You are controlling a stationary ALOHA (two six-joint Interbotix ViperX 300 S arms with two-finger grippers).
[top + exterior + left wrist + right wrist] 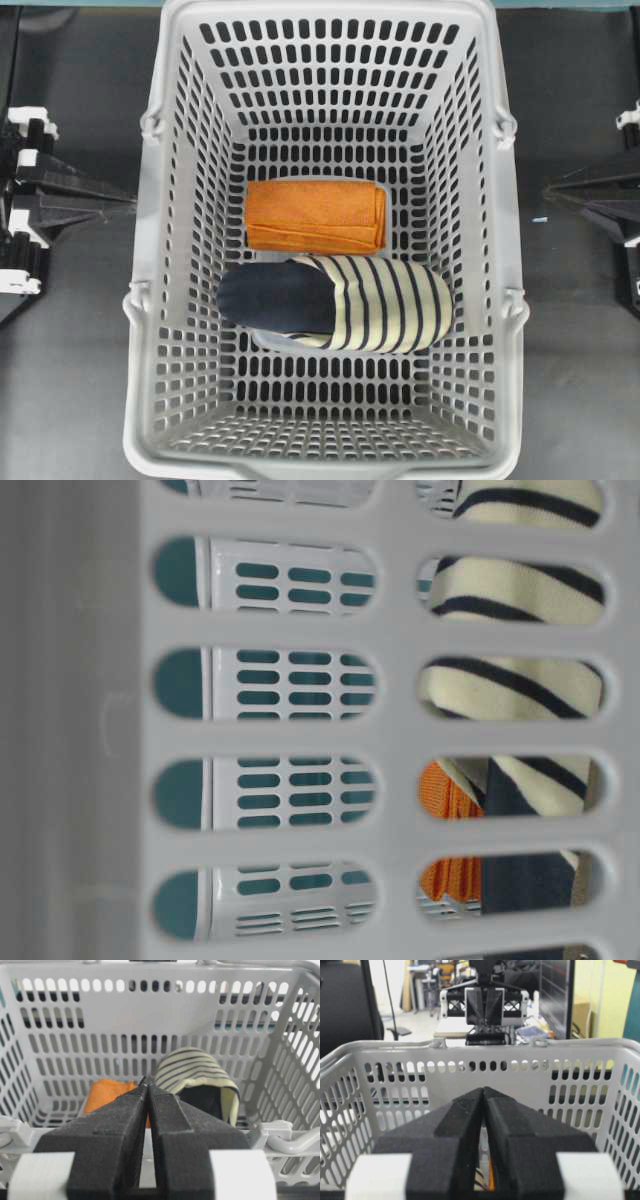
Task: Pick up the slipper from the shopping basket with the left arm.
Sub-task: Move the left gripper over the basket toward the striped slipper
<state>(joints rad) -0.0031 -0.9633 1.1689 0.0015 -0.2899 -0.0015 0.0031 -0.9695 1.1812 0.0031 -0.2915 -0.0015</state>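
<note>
**Outside the rim, slipper not yet touched**

My left end effector [125, 203] sits outside the large light-grey slotted plastic shopping basket [150, 230], level with its rim, fingers clenched tip to tip on nothing. In my wrist view the dark fingertips [145, 1091] meet in front of the target. The soft house slipper with the cream-and-navy striped upper and dark navy insole [340, 302] lies flat on the basket floor near the middle, its navy heel end turned toward my side. Touching it on the far side is a folded orange cloth [316, 216]. My right end effector [555, 193] waits outside the opposite wall, also clenched and empty. By my reckoning nothing is done yet: I have to release my fingers, reach over the rim, drop down, grip and lift.
</note>
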